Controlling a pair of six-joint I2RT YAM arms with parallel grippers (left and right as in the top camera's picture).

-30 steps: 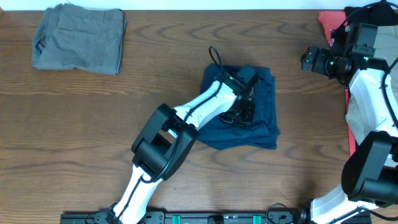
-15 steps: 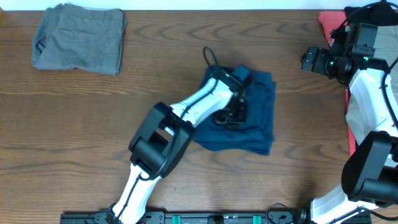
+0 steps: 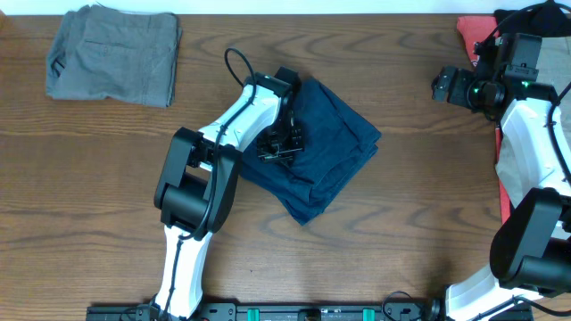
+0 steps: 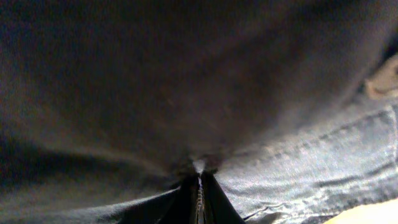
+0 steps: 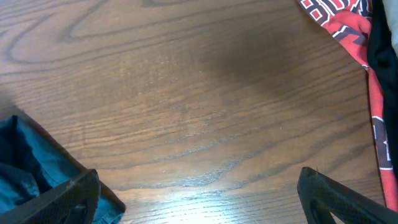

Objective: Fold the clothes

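The folded navy blue shorts [image 3: 326, 147] lie mid-table, turned to a diamond shape. My left gripper [image 3: 281, 143] is shut on their left part. In the left wrist view the jaws [image 4: 199, 193] pinch dark cloth [image 4: 186, 81] that fills the frame. My right gripper [image 3: 443, 86] is open and empty at the far right, above bare wood. Its fingertips [image 5: 199, 193] stand wide apart in the right wrist view, with a corner of the navy shorts [image 5: 25, 168] at the lower left.
Folded grey shorts [image 3: 111, 53] lie at the back left. A red printed garment [image 3: 473, 31] lies at the back right, also in the right wrist view [image 5: 339, 22]. A beige cloth [image 3: 513, 169] is under the right arm.
My left gripper has dragged the navy shorts left and toward the back, turning them. The right arm has not moved.
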